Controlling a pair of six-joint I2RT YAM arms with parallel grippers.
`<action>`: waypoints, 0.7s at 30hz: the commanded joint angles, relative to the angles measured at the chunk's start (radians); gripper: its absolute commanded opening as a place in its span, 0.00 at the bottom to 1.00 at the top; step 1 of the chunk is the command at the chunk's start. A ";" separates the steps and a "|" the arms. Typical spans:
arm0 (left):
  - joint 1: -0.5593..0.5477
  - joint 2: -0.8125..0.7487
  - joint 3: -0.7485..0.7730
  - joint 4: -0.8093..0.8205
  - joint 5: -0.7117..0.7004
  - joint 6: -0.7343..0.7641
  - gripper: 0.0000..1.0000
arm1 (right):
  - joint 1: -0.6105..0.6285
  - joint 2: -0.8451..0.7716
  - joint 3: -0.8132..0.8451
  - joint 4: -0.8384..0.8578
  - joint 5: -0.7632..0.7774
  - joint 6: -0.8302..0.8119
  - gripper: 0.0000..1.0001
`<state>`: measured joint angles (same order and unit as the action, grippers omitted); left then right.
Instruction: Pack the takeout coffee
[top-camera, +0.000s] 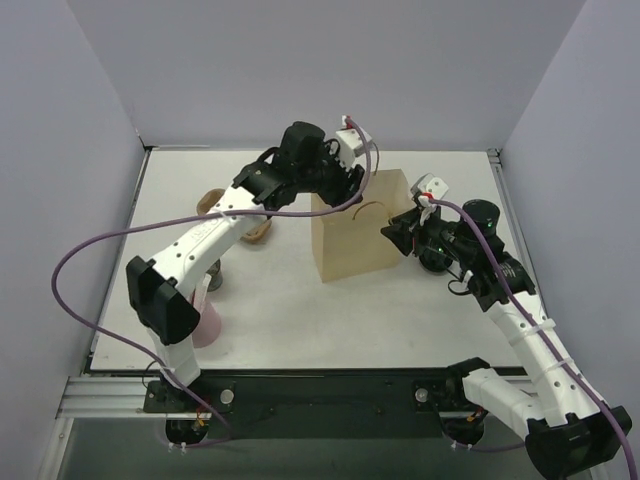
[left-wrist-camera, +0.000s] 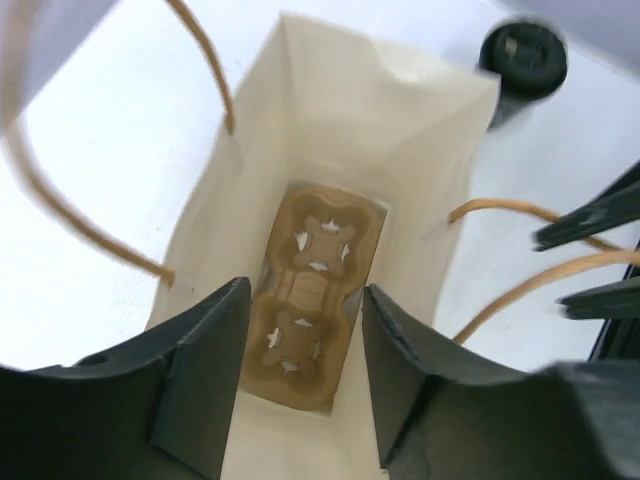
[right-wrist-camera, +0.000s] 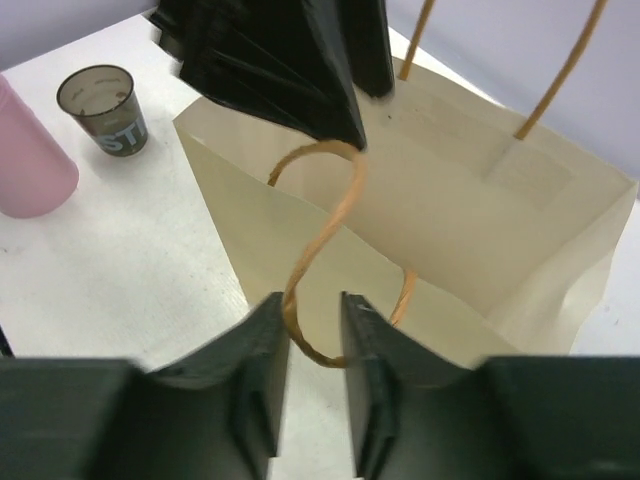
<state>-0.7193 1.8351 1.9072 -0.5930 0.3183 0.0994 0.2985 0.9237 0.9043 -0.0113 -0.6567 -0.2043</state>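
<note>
The takeout coffee (left-wrist-camera: 523, 55), a small black cup with a dark grey lid, stands on the table beside the tan paper bag (top-camera: 355, 240). In the top view the coffee (top-camera: 436, 262) is mostly hidden under my right arm. My left gripper (left-wrist-camera: 305, 300) is open and empty, hovering over the bag's open mouth (top-camera: 352, 183). The brown two-well tray (left-wrist-camera: 305, 300) lies flat on the bag's bottom. My right gripper (right-wrist-camera: 315, 305) sits at the bag's right side (top-camera: 393, 228), its jaws narrow around the loop of a rope handle (right-wrist-camera: 320, 250), which is pulled outward.
A pink cup (right-wrist-camera: 25, 160) and a small lidless grey cup (right-wrist-camera: 100, 105) stand at the table's left (top-camera: 205, 320). A brown object (top-camera: 210, 203) lies partly hidden behind my left arm. The bag's second handle (left-wrist-camera: 200, 60) sticks up near my left gripper.
</note>
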 joint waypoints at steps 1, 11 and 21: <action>-0.003 -0.161 -0.026 0.133 -0.125 -0.139 0.66 | 0.010 0.004 0.053 0.020 0.087 0.111 0.37; -0.002 -0.550 -0.399 0.381 -0.375 -0.236 0.97 | 0.014 0.040 0.260 -0.221 0.277 0.373 0.95; 0.001 -0.694 -0.685 0.345 -0.430 -0.338 0.97 | 0.019 -0.042 0.292 -0.398 0.344 0.517 0.96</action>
<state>-0.7189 1.1526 1.2598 -0.2356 -0.0795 -0.1646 0.3096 0.9295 1.1751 -0.3252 -0.3550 0.2359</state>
